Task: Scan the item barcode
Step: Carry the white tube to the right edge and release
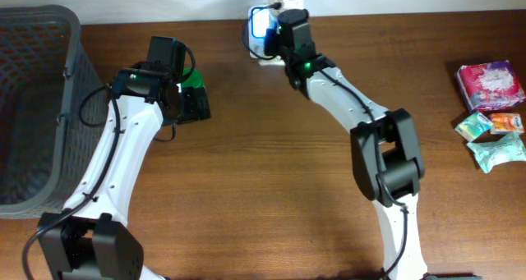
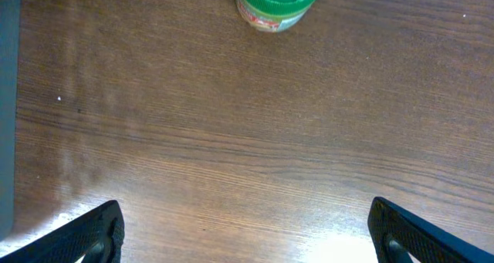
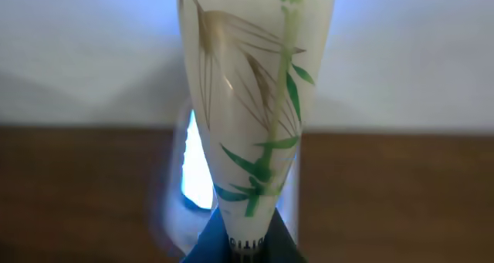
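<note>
As the right arm holds it, item: a cream tube (image 3: 247, 101) printed with green bamboo leaves, upright directly in front of the scanner (image 1: 261, 27), close to its lit blue window.
Right gripper (image 3: 241, 236): clamped on the tube's narrow lower end, so the printed body is free to face the scanner.
Why held so: most likely the tube is lifted off the wood and brought close so the code can be read. The barcode shows in no view, so I cannot tell whether it faces the scanner.
Left gripper (image 2: 247, 234): released, fingers spread wide, grasping nothing, hanging over bare wood well left of the scanner.
Green-lidded jar (image 2: 276, 1): upright, left of the scanner, just ahead of the open fingers and apart from them.
Other goods: a pink pack (image 1: 491, 83) and small wrapped packets (image 1: 493, 140), far right of the scanner.
Basket (image 1: 33, 107): solid grey plastic, far left of the scanner, likely for scanned goods.
Surface: brown wood-grain table (image 1: 271, 173), with the scanner at its far edge.
Room: a pale plain wall (image 3: 401, 55) directly behind the scanner.
</note>
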{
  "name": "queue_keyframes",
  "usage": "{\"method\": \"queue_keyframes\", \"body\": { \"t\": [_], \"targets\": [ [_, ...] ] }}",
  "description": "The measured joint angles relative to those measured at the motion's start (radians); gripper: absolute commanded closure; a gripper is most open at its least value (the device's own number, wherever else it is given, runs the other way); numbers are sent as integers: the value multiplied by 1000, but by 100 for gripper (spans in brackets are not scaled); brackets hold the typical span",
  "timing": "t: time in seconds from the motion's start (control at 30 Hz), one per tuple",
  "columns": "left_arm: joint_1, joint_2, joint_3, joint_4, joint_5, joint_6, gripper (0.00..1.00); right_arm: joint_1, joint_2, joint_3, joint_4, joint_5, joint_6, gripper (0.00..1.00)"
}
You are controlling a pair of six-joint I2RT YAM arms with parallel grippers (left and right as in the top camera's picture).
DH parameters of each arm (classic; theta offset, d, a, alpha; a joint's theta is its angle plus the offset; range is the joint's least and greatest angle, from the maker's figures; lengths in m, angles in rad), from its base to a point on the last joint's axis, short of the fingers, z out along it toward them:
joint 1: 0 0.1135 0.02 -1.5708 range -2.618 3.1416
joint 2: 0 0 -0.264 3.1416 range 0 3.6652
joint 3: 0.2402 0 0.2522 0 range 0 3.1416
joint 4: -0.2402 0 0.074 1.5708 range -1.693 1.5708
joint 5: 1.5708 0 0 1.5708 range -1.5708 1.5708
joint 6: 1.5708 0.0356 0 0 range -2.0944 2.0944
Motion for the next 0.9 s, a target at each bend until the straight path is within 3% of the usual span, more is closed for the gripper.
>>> {"method": "queue_keyframes", "body": {
  "t": [0.13,0.27,0.37,0.6,0.9],
  "targets": [
    [0,0,0,0,0,0,1,-142,-132,-1,-290,55,14,96],
    [0,0,0,0,0,0,1,-394,-270,17,-735,177,292,96],
    [0,0,0,0,0,0,1,-578,-272,9,-954,204,498,96],
    [0,0,0,0,0,0,1,-912,-272,-10,-1069,222,603,96],
    [0,1,0,0,0,0,1,-1142,-272,-171,-1054,230,607,96]
  ]
}}
